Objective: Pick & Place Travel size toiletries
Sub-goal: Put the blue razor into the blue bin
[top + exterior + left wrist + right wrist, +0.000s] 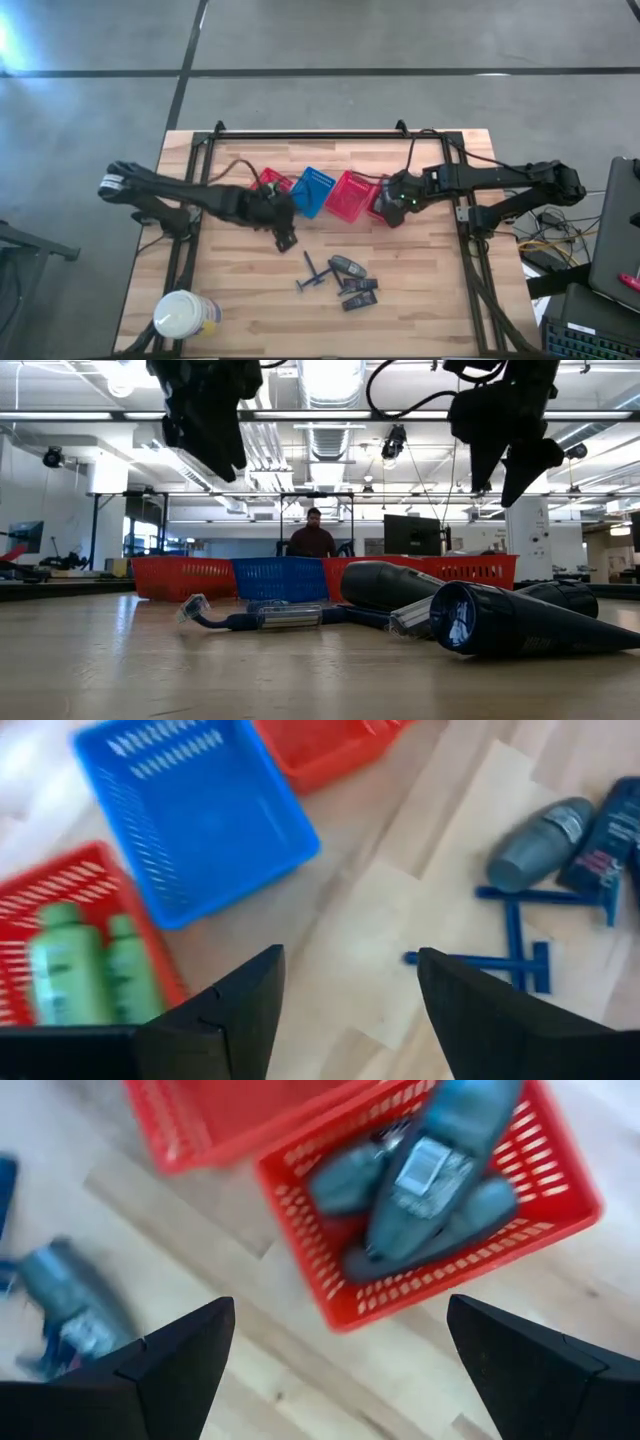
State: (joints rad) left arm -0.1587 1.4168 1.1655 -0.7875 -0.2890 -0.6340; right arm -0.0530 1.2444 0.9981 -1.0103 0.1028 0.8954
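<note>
My left gripper [285,236] [350,970] hovers open above bare wood, between the blue basket [190,815] and two blue T-shaped razors [520,935] [312,275]. A red basket [60,900] near it holds two green bottles [70,960]. My right gripper [397,205] [340,1320] hangs wide open above a red basket [560,1200] holding several dark grey containers [430,1180]. More grey containers [348,266] and black packets [358,296] lie flat on the table beside the razors.
Several red and blue mesh baskets [350,195] stand in a row across the table's middle. A large white jar [185,314] stands near the table's near left corner. Bare wood lies between the left gripper and the loose items. A person [313,538] sits beyond the table.
</note>
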